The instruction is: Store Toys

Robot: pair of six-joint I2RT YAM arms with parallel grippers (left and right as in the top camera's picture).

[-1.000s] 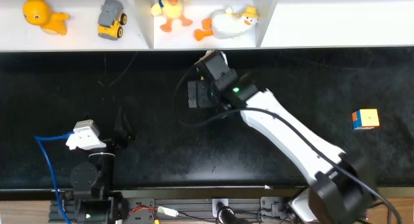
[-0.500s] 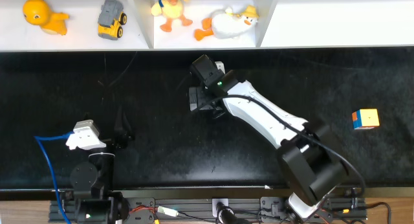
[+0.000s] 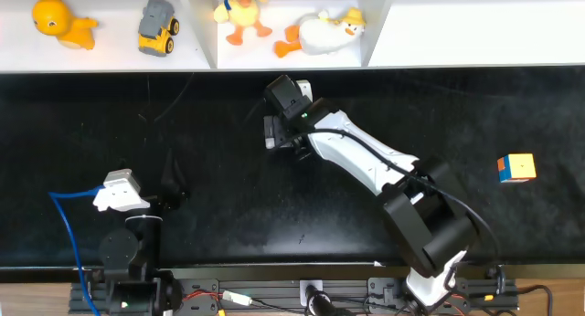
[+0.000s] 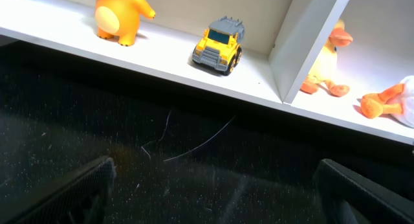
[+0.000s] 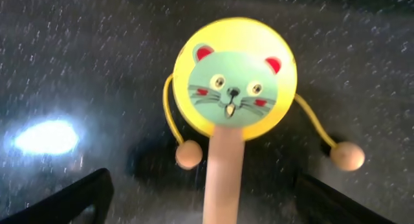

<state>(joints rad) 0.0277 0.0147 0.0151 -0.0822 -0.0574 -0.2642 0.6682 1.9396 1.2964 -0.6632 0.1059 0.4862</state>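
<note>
— Mid-table, right gripper [image 3: 281, 133] has edged shelfward since a second ago, now over the rattle drum [image 5: 233, 78] on the table [image 3: 210, 197]; jaws spread, handle between them, nothing pinched.
— Grasp next, then. Obstacles?
— None seen; shelf [image 3: 457, 33] holds truck [image 3: 157, 28], plush duck [image 3: 241, 13]; cube [image 3: 516, 167] well apart at right; left gripper [image 4: 213, 191] parked, jaws spread.

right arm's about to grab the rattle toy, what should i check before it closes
1. Right gripper open: ok, fingers spread either side of the handle.
2. Handle centred between them: ok.
3. Rattle drum lying flat, face up on the table: ok.
4. Beads apart from the fingers: ok.
5. Gripper low enough to close on the handle: cannot tell.
6. Left gripper away from the toy: ok, open, facing the shelf.
</note>
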